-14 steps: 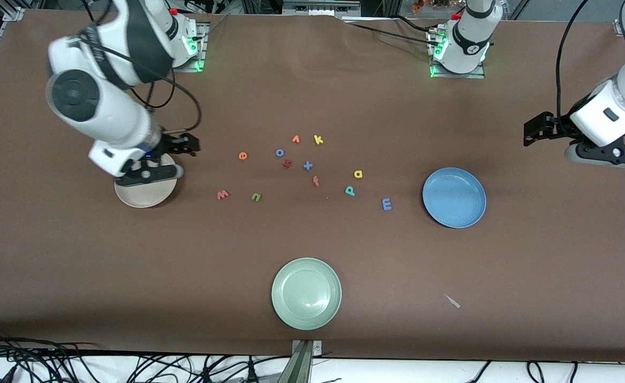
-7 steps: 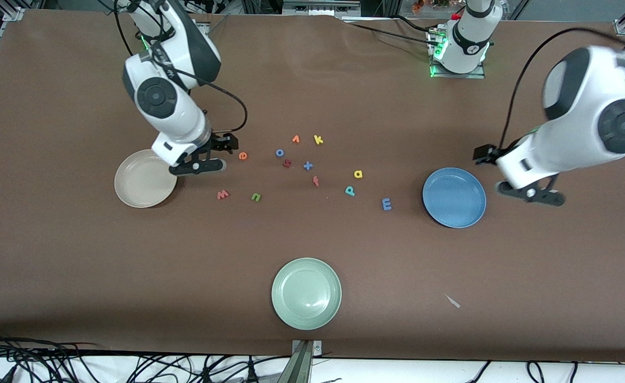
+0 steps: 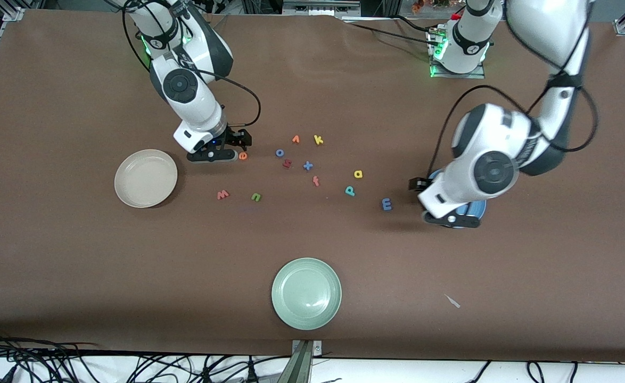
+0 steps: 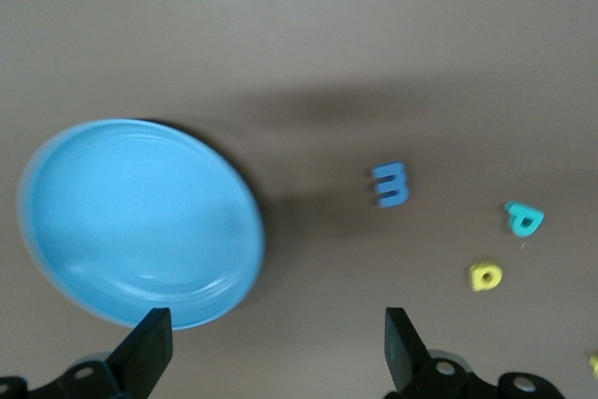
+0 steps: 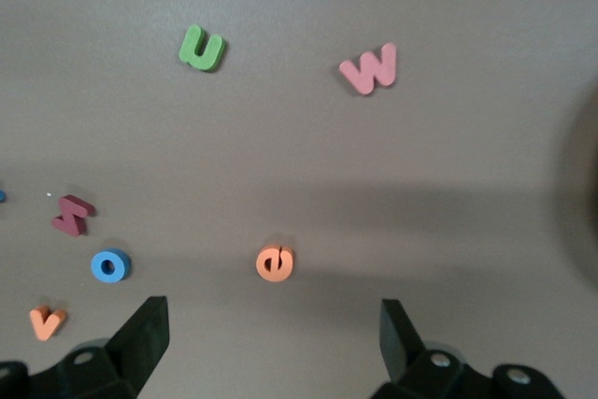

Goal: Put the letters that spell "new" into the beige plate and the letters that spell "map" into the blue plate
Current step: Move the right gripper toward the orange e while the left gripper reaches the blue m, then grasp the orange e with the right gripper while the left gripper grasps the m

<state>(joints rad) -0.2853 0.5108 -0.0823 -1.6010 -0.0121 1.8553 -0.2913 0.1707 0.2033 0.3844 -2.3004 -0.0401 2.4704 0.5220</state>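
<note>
Right gripper (image 5: 266, 348) over e (image 5: 275, 263), fingers (image 5: 140, 334) spread, e just off the tips. Left gripper (image 4: 276, 352) over blue plate (image 4: 140, 221) rim, spread wide; m (image 4: 391, 184) beside plate, untouched.

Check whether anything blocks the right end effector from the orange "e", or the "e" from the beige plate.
Nothing visible does. The right end effector hangs open right beside the orange "e", and only bare table lies between that letter and the beige plate.

blue plate (image 4: 140, 221), "m" (image 4: 391, 184), "p" (image 4: 524, 220), "a" (image 4: 486, 276)
</note>
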